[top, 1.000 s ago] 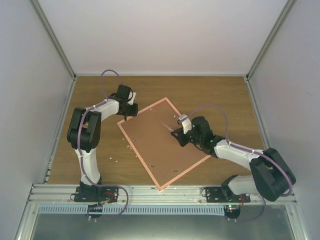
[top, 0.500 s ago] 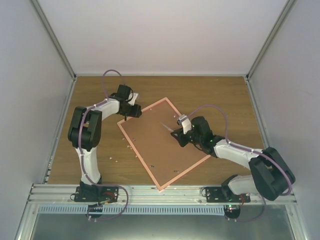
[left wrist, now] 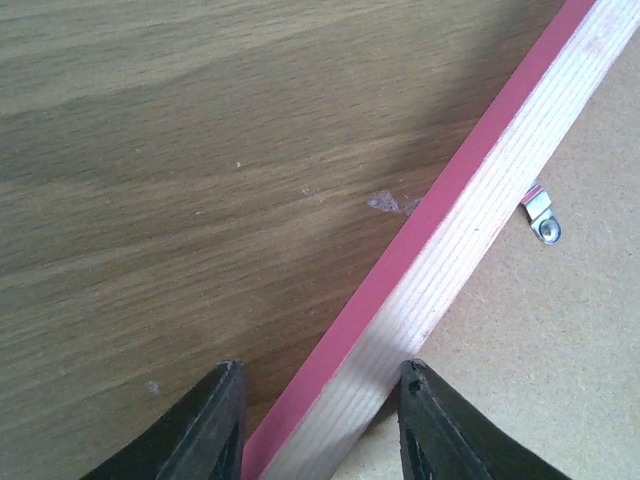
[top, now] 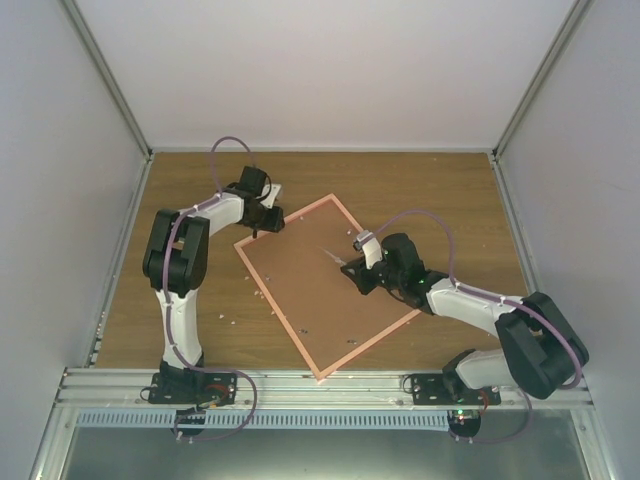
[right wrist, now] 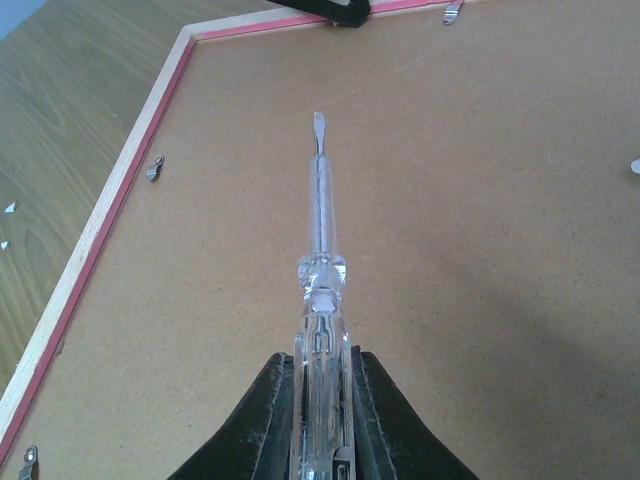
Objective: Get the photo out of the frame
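The pink-red frame (top: 280, 312) lies face down on the wooden table, its brown fibreboard back (top: 320, 290) up. The photo is hidden under it. My left gripper (top: 260, 226) is at the frame's far-left edge. In the left wrist view it (left wrist: 320, 375) is open, with one jaw on each side of the frame's rail (left wrist: 470, 210) and not closed on it. My right gripper (top: 357, 270) is over the middle of the board. It (right wrist: 322, 365) is shut on a clear-handled screwdriver (right wrist: 318, 210), whose flat tip points at the far edge, just above the board (right wrist: 480, 200).
Small metal retaining clips sit along the rail (left wrist: 540, 215) (right wrist: 154, 167). Small pale bits lie on the table left of the frame (top: 255, 295). Grey walls enclose the table, and an aluminium rail (top: 320, 385) runs along its front.
My left gripper has shifted slightly right along the frame's far-left edge and the arm's elbow has moved a little. The right arm and screwdriver have barely moved.
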Robot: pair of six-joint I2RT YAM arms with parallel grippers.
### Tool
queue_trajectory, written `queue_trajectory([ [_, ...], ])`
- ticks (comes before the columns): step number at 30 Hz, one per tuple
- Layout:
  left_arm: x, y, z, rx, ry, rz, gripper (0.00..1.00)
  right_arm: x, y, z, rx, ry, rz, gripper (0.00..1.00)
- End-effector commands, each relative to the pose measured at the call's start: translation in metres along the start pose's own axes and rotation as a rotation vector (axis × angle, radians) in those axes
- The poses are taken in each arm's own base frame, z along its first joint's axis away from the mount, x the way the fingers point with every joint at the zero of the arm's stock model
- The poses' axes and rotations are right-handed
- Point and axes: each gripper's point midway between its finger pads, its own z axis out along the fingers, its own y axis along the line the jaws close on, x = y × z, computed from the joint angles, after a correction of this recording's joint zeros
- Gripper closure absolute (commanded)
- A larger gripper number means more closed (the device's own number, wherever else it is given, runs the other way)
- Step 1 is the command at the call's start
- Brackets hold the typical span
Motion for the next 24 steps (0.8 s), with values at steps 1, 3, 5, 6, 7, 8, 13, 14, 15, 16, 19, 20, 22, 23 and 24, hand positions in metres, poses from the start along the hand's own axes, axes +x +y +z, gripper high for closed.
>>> queue_trajectory([
  [1,0.022,0.025,0.008,-0.12,0.053,-0.078,0.62,-0.008,0.002,0.001,-0.01,-0.018,-0.002,0.99],
  [3,0.03,0.036,0.004,-0.151,0.066,-0.136,0.66,-0.007,0.002,0.001,-0.013,-0.016,0.0,0.99],
  [5,0.035,0.043,-0.004,-0.157,0.057,-0.196,0.68,-0.006,0.003,0.001,-0.014,-0.014,0.002,0.99],
  [6,0.038,0.047,-0.008,-0.158,0.05,-0.225,0.68,-0.006,0.003,0.001,-0.016,-0.014,0.003,0.99],
  [7,0.042,0.051,-0.013,-0.158,0.044,-0.252,0.69,-0.006,0.003,0.001,-0.018,-0.014,0.004,0.99],
  [8,0.045,0.052,-0.016,-0.153,0.039,-0.271,0.69,-0.007,0.004,0.0,-0.018,-0.017,0.003,0.99],
  [13,0.068,0.044,-0.027,-0.115,0.054,-0.323,0.69,-0.009,0.006,0.0,-0.028,-0.022,0.006,0.99],
  [14,0.074,0.042,-0.029,-0.109,0.06,-0.337,0.69,-0.009,0.007,0.001,-0.033,-0.019,0.007,0.99],
  [15,0.079,0.039,-0.03,-0.098,0.062,-0.344,0.69,-0.009,0.007,0.001,-0.036,-0.018,0.007,0.99],
  [16,0.084,0.036,-0.031,-0.09,0.062,-0.349,0.69,-0.009,0.008,0.001,-0.037,-0.015,0.008,0.99],
  [19,0.101,0.028,-0.035,-0.068,0.074,-0.377,0.7,-0.008,0.009,0.001,-0.034,-0.008,0.006,0.99],
  [20,0.107,0.024,-0.036,-0.051,0.077,-0.392,0.7,-0.008,0.009,0.001,-0.031,-0.004,0.003,0.99],
  [22,0.122,0.013,-0.036,-0.013,0.089,-0.422,0.7,-0.009,0.01,0.002,-0.029,0.003,0.0,0.99],
  [23,0.127,0.009,-0.036,-0.002,0.089,-0.434,0.71,-0.009,0.011,0.003,-0.03,0.006,-0.003,0.99],
  [24,0.132,0.005,-0.037,0.005,0.091,-0.442,0.71,-0.01,0.013,0.003,-0.033,0.01,-0.005,0.99],
])
